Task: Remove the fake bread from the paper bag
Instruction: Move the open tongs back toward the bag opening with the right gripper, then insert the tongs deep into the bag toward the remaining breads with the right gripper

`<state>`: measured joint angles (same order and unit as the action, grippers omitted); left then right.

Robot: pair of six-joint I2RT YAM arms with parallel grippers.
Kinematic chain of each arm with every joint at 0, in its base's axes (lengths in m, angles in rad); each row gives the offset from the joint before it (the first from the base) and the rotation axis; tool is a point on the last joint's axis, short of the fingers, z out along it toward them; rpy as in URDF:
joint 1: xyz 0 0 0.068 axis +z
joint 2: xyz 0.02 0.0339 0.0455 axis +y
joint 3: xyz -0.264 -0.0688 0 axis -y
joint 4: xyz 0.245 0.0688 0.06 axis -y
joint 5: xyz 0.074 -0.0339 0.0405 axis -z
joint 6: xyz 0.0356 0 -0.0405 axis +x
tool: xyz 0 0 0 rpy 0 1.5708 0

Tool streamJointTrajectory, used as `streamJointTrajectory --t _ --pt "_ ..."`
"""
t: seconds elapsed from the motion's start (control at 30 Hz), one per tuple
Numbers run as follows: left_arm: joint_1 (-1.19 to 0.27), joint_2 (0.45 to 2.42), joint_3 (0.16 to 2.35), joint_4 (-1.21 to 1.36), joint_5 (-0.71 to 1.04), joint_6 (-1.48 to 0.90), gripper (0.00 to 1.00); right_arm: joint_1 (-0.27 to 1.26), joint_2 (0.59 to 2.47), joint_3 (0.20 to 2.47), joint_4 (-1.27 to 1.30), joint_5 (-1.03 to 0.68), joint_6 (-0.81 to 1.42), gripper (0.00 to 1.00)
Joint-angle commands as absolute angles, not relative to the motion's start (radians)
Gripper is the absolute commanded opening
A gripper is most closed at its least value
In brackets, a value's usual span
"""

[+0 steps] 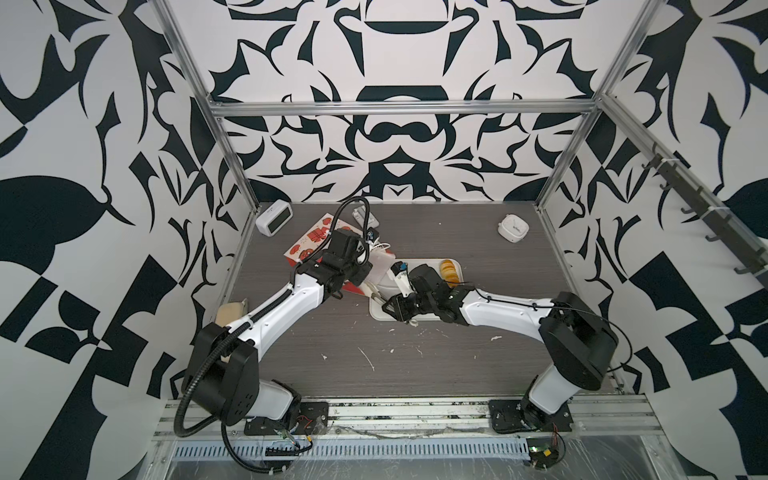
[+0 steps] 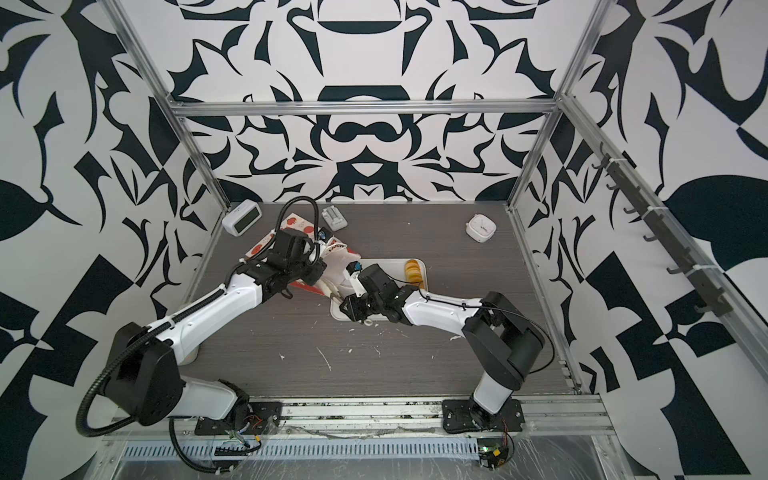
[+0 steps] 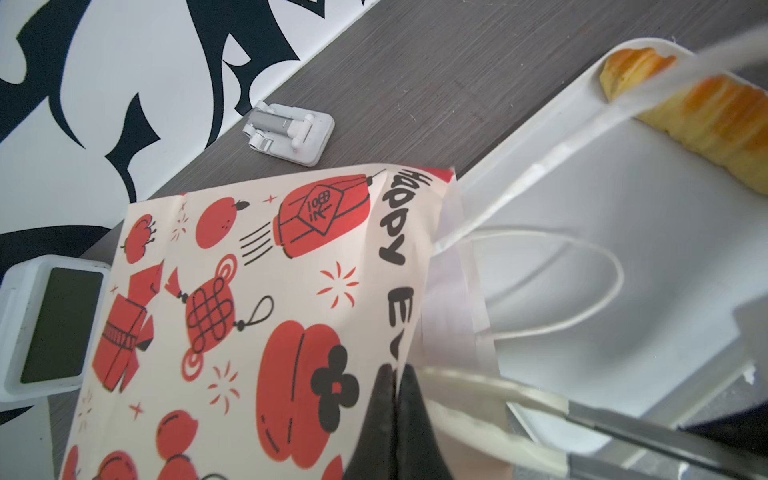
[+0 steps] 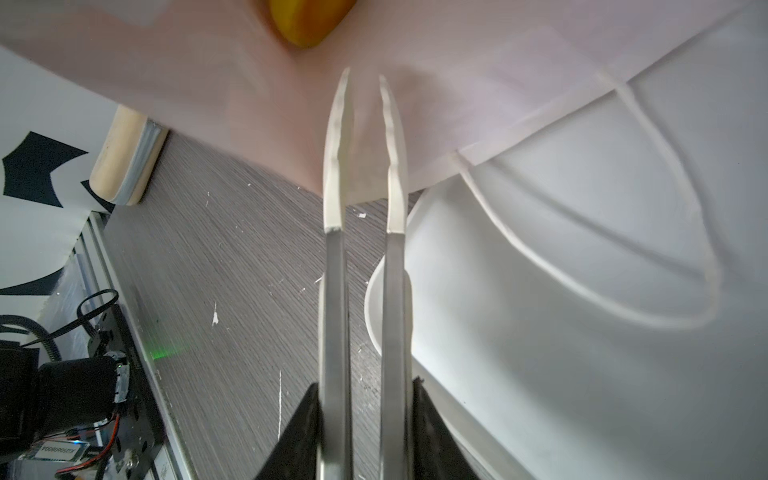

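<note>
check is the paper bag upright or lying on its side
Lying on its side: paper bag shows its printed face upward, mouth toward the white tray.

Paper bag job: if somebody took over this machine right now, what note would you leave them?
Left tool: shut, pinching the paper bag at the edge of its mouth.
Right tool: shut on tongs; their tips are at the bag's mouth and hold nothing.
Bag: lying on its side, mouth toward the white tray.
Done: at least one piece of fake bread lies on the tray.
Left: one golden piece shows inside the bag. I cannot tell whether more is hidden behind it.
</note>
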<state>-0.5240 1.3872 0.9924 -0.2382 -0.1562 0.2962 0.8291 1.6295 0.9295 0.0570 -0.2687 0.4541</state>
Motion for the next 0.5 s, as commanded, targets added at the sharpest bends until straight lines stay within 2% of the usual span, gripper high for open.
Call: streamJointTrajectory --t 0.0,0.27,0.47 --pt "-0.528 1.306 0.937 -0.139 -0.122 0.326 0.02 0.836 1.532 0.912 0.117 -0.187 0.466 0.35" --pt "-0.529 1.222 0.876 -0.135 -0.088 0.319 0.02 0.835 1.479 0.93 0.011 -0.205 0.437 0.35" --pt "-0.531 1.154 0.823 -0.135 -0.087 0.332 0.02 0.835 1.504 0.917 0.075 -0.251 0.479 0.36"
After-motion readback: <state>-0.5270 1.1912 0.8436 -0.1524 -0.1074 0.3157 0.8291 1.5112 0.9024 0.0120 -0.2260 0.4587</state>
